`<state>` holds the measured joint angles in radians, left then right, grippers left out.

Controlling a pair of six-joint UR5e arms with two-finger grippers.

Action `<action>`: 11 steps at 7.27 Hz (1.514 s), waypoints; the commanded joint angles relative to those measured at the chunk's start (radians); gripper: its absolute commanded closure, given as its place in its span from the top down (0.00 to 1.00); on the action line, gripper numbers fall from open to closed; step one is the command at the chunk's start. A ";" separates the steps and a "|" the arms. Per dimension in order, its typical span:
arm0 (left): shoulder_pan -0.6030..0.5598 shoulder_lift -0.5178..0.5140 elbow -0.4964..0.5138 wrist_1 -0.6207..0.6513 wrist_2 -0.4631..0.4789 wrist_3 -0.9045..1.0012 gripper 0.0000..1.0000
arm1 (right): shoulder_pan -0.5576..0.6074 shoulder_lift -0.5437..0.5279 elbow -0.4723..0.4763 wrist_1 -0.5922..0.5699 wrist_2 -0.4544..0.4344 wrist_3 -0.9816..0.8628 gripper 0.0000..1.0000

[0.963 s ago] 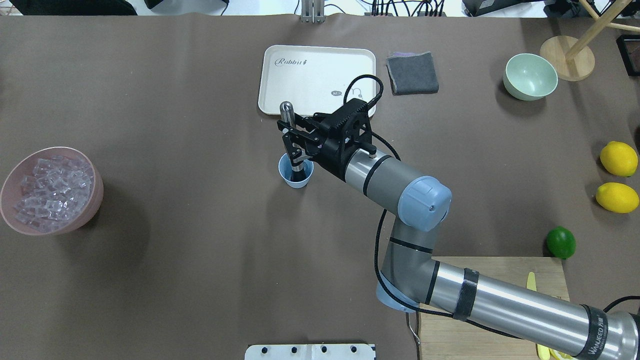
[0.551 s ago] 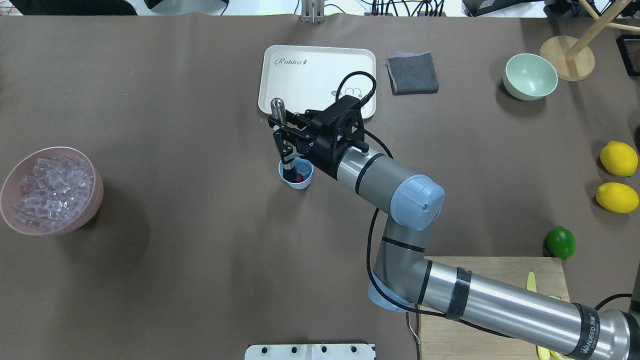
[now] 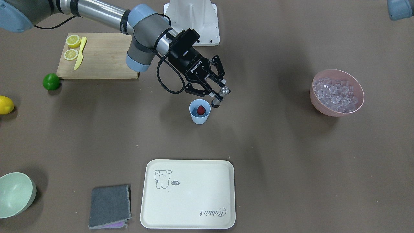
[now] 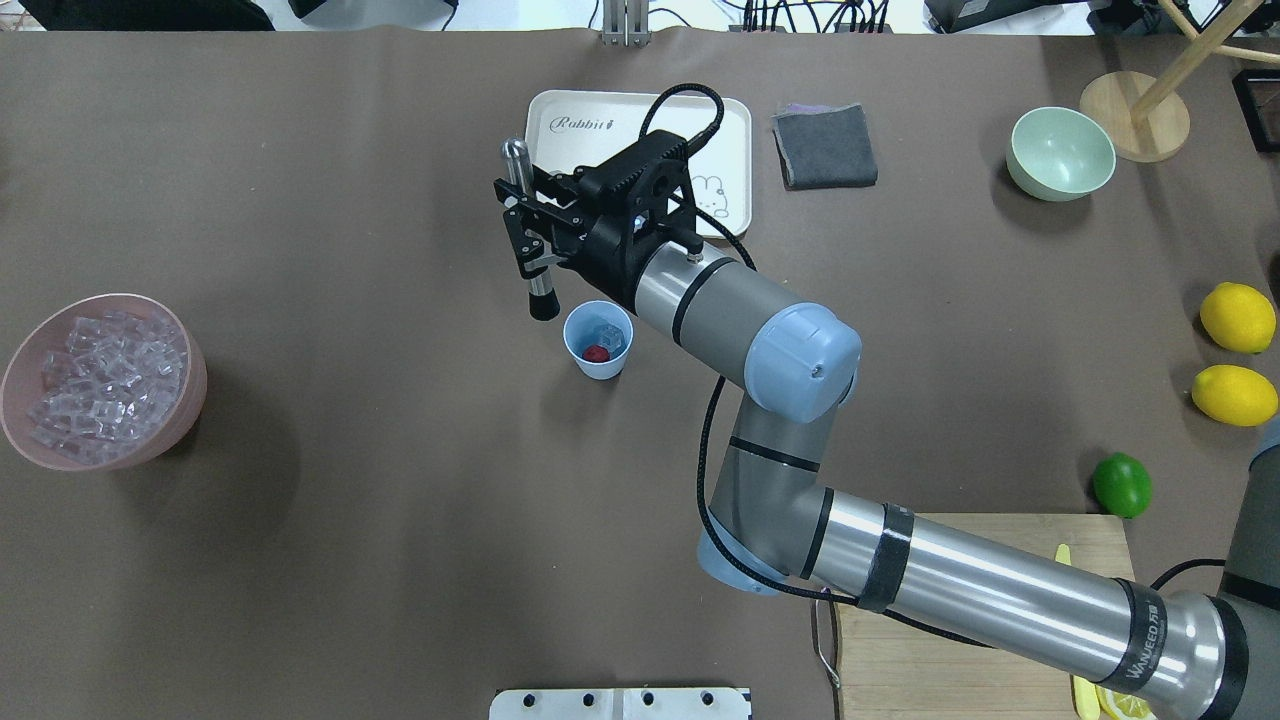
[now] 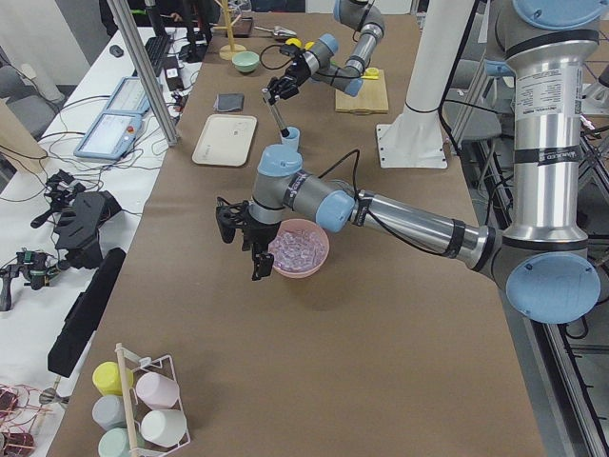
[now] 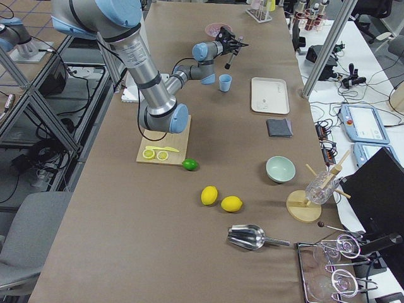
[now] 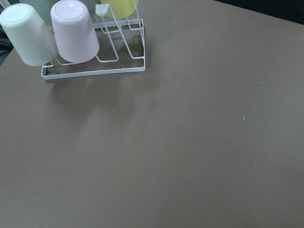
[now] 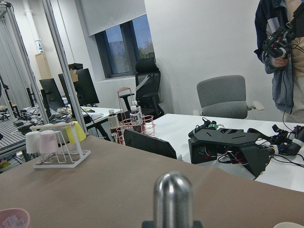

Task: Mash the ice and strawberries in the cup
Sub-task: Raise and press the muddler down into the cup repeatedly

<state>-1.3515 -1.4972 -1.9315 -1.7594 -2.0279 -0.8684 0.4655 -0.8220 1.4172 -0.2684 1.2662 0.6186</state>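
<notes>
The light-blue cup point(image 4: 598, 342) stands mid-table with a red strawberry point(image 4: 596, 353) and a clear ice cube point(image 4: 613, 336) inside; the front view shows the cup point(image 3: 199, 117) and the strawberry point(image 3: 201, 110) too. My right gripper point(image 4: 527, 240) is shut on a metal muddler point(image 4: 540, 285) with a black tip. The muddler hangs outside the cup, just to its left. Its rounded top point(image 8: 173, 197) shows at the bottom of the right wrist view. More ice point(image 4: 105, 375) fills a pink bowl point(image 4: 195, 395) at the left. My left gripper point(image 5: 243, 243) hovers beside that bowl; it is open.
A cream tray point(image 4: 580, 120) lies behind the right gripper, with a grey cloth point(image 4: 825, 147) and a pale green bowl point(image 4: 1060, 155) further right. Two lemons point(image 4: 1237, 317), a lime point(image 4: 1121, 484) and a cutting board point(image 4: 980, 535) sit at the right. A cup rack point(image 7: 71, 42) shows in the left wrist view.
The right gripper has lifted the muddler out of the cup and carried it left and away from the robot. The strawberry and ice inside now show.
</notes>
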 commanded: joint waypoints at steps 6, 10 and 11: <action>0.005 -0.012 0.012 0.000 0.000 0.000 0.98 | -0.004 -0.078 -0.003 0.009 0.004 -0.002 0.00; 0.006 -0.023 0.020 0.000 0.000 0.009 0.98 | -0.027 -0.080 0.005 0.011 -0.016 0.001 0.00; 0.006 -0.023 0.016 0.000 0.000 0.008 0.98 | -0.010 -0.078 0.037 0.009 -0.014 0.001 0.00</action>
<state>-1.3456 -1.5185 -1.9135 -1.7595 -2.0279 -0.8604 0.4413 -0.9030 1.4243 -0.2585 1.2514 0.6195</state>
